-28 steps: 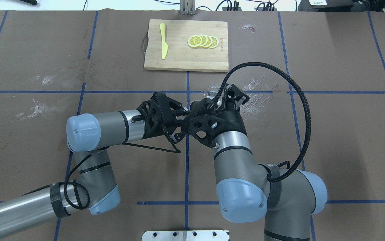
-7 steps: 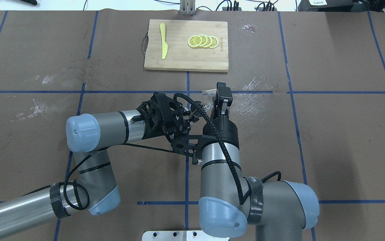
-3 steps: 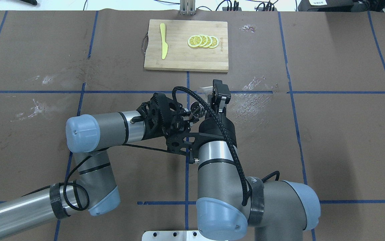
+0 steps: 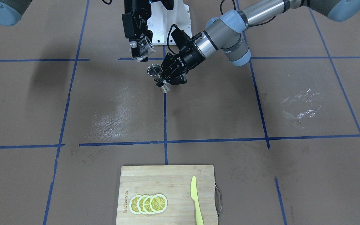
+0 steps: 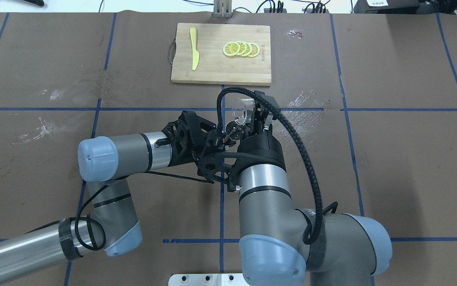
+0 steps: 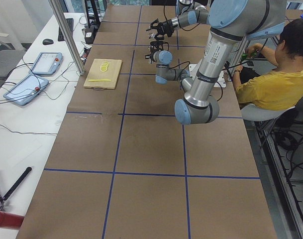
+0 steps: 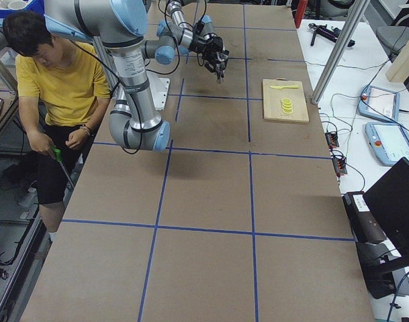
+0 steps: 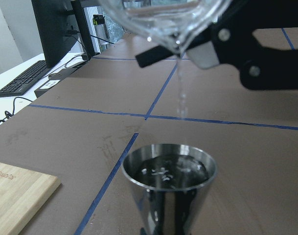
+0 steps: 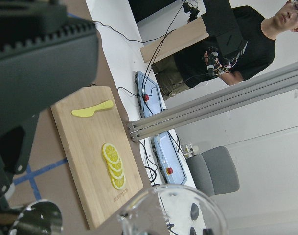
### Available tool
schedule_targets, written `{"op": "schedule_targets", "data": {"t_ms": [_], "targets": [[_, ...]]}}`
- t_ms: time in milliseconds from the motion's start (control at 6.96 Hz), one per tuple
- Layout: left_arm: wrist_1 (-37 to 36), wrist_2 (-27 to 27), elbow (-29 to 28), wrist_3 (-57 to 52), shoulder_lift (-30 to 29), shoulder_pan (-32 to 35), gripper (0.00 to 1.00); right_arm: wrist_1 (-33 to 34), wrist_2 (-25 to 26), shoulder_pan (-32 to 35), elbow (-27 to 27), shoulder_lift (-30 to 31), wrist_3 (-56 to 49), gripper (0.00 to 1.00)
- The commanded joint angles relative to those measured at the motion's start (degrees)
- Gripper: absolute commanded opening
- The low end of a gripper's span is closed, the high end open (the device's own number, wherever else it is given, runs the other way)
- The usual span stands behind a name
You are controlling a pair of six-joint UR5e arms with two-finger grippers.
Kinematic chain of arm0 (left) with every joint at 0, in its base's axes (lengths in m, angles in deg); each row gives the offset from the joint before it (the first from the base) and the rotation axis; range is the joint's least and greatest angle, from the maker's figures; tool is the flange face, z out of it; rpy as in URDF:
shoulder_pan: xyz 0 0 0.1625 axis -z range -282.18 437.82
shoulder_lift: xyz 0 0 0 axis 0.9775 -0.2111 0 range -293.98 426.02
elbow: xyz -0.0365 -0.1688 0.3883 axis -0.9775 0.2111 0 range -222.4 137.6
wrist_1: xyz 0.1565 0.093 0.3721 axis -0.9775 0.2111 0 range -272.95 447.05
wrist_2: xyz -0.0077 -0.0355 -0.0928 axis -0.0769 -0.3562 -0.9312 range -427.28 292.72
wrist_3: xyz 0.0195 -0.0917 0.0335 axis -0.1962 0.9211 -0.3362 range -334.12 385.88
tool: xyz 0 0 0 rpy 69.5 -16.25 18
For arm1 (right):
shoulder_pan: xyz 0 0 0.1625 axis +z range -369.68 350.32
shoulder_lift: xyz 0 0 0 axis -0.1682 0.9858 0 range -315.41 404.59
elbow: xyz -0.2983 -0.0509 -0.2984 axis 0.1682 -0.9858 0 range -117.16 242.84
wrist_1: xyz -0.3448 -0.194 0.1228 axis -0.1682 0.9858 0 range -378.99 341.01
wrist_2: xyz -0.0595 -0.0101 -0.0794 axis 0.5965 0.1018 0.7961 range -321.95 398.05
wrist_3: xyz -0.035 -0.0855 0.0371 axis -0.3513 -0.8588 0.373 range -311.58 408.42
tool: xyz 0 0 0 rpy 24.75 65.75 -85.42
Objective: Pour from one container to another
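Observation:
My right gripper (image 5: 253, 112) is shut on the small clear glass (image 5: 239, 109) and holds it tipped, mouth down, above the metal jigger (image 5: 233, 128). My left gripper (image 5: 221, 137) is shut on the jigger at its narrow waist and holds it above the table. In the left wrist view a thin stream of clear liquid falls from the glass (image 8: 163, 19) into the jigger (image 8: 169, 178), whose upper cup holds liquid. The front-facing view shows the glass (image 4: 145, 47) just above and beside the jigger (image 4: 156, 76).
A wooden cutting board (image 5: 212, 67) with lemon slices (image 5: 241, 49) and a yellow knife (image 5: 193, 48) lies at the far middle of the table. White smears (image 5: 299, 115) mark the brown cover. A seated person (image 7: 53, 87) is beside the robot's base.
My right wrist has turned and tipped the glass further over the jigger; its cable has swung from right to left. The left arm and the jigger have stayed put.

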Motion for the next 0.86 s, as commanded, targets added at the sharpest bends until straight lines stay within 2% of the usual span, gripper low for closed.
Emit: {"op": "schedule_targets", "data": {"t_ms": [0, 287, 431, 719], "targets": [[0.11, 0.0, 0.01, 0.09, 0.07, 0.07, 0.0, -5.32, -2.42, 0.32, 0.27, 0.65, 9.01, 0.0], [0.11, 0.0, 0.19, 0.09, 0.33, 0.07, 0.0, -14.25, -4.45, 0.76, 0.18, 3.88, 12.55, 0.0], [0.2, -0.09, 0.28, 0.7, 0.33, 0.16, 0.0, -16.65, -4.55, 1.46, 0.18, 6.25, 13.45, 0.0], [0.2, -0.09, 0.45, 2.64, 0.51, 0.77, 0.0, -16.67, -5.16, 4.26, 0.18, 6.8, 13.46, 0.0]]}}
